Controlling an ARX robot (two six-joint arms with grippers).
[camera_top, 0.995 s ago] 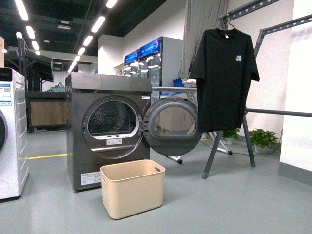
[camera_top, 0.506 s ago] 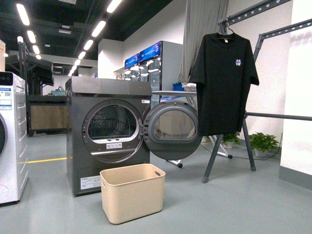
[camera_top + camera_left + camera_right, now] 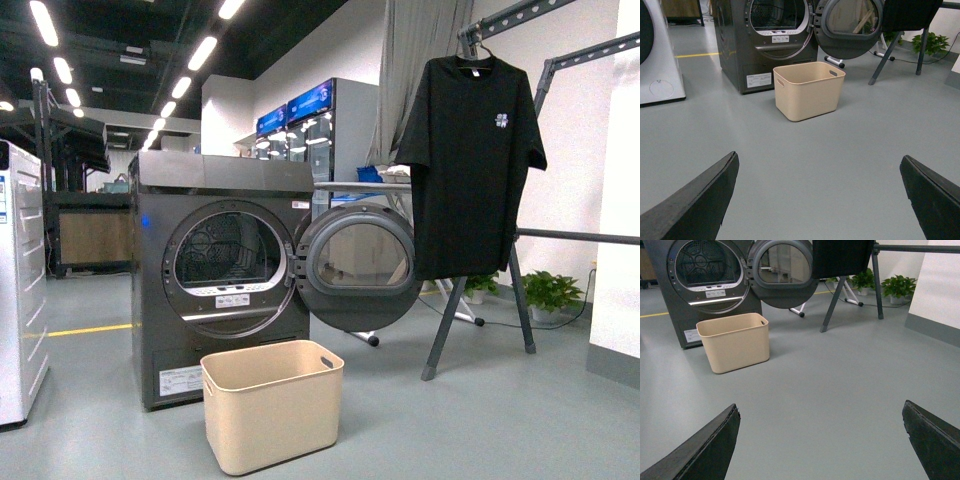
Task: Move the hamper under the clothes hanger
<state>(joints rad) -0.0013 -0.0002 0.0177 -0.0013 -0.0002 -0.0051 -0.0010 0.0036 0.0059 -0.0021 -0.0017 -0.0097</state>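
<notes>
Well beyond the left fingers (image 3: pixel 697 206) and right fingers (image 3: pixel 699 449), both spread apart, stands the hamper (image 3: pixel 809 92).

hamper (image 3: pixel 272 405) – matt beige plastic | clothes hanger (image 3: pixel 522 262) – grey metal tube | floor (image 3: pixel 480 420) – smooth, slightly glossy

We're in a big indoor hall set up for laundry trials, more lab or showroom than home. A grey front-loading dryer (image 3: pixel 225 285) stands door open on a smooth grey floor (image 3: pixel 480 420), with a white machine (image 3: pixel 20 300) beside it at the floor's left edge. Long strip lights (image 3: pixel 201 51) run along a dark open ceiling (image 3: pixel 100 40) and a yellow line (image 3: pixel 90 329) marks the floor. Glass-fronted cabinets (image 3: pixel 320 130) with blue signs stand behind. A black T-shirt (image 3: pixel 470 165) hangs on a clothes hanger (image 3: pixel 575 236) near potted plants (image 3: pixel 553 292).
</notes>
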